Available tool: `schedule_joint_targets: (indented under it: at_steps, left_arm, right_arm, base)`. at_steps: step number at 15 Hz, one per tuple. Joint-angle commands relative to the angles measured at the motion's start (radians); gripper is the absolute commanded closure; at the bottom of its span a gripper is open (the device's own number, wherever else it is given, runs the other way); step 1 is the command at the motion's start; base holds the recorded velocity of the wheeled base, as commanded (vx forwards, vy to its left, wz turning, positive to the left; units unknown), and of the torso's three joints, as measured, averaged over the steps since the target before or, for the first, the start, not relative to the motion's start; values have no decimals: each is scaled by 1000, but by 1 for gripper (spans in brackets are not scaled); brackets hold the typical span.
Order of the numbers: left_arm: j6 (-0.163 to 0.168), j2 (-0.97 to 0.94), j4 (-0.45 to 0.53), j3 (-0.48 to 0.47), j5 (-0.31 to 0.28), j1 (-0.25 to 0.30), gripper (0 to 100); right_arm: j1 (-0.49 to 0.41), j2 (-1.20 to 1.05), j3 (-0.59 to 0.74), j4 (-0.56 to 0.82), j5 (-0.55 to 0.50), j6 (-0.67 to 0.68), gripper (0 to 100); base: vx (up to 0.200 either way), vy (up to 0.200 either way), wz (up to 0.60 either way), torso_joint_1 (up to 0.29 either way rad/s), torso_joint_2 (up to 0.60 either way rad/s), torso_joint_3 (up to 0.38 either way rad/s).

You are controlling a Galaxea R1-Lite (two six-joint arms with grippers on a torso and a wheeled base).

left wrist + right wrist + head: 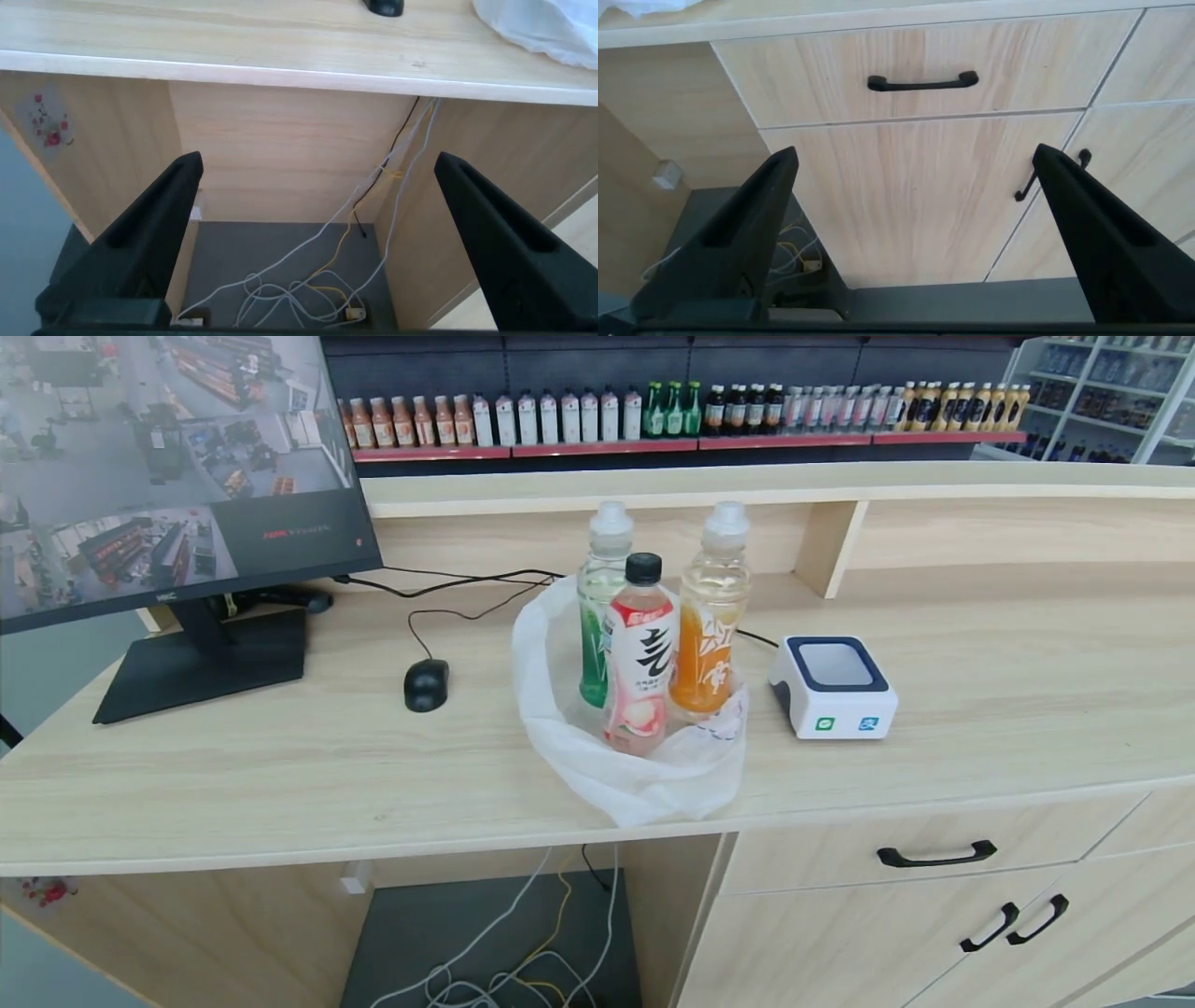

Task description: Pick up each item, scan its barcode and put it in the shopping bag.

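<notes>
Three bottles stand upright inside the white shopping bag [611, 775] on the wooden counter: a pink-labelled one with a black cap [639, 658] in front, a green one [599, 607] behind it and an orange one [711, 611] to the right. The white barcode scanner [832, 686] sits just right of the bag. My left gripper [318, 233] is open, held low in front of the counter's open bay with cables behind it. My right gripper [915, 233] is open too, held low facing the drawer fronts. A corner of the bag [542, 28] shows above the counter edge.
A monitor [168, 467] on its stand occupies the counter's left end, with a black mouse [426, 684] and its cable beside it. A raised shelf [775, 490] runs along the back. Drawers with black handles [936, 855] lie below right; loose cables [523, 952] hang in the bay.
</notes>
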Motion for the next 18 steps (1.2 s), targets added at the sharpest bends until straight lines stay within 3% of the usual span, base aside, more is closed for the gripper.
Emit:
schedule_joint_targets:
  at_steps: [1,13,18]
  left_arm:
    - [-1,0,0,-1,1,0,0]
    - [-5,0,0,1,1,0,0]
    - [-5,0,0,1,1,0,0]
  right_arm:
    - [1,5,0,-1,0,0,0]
    - [1,5,0,-1,0,0,0]
    - [1,5,0,-1,0,0,0]
  base:
    - [0,-200,0,2,-2,-2]
    - [0,-200,0,3,0,1]
    - [0,0,0,0,0,0]
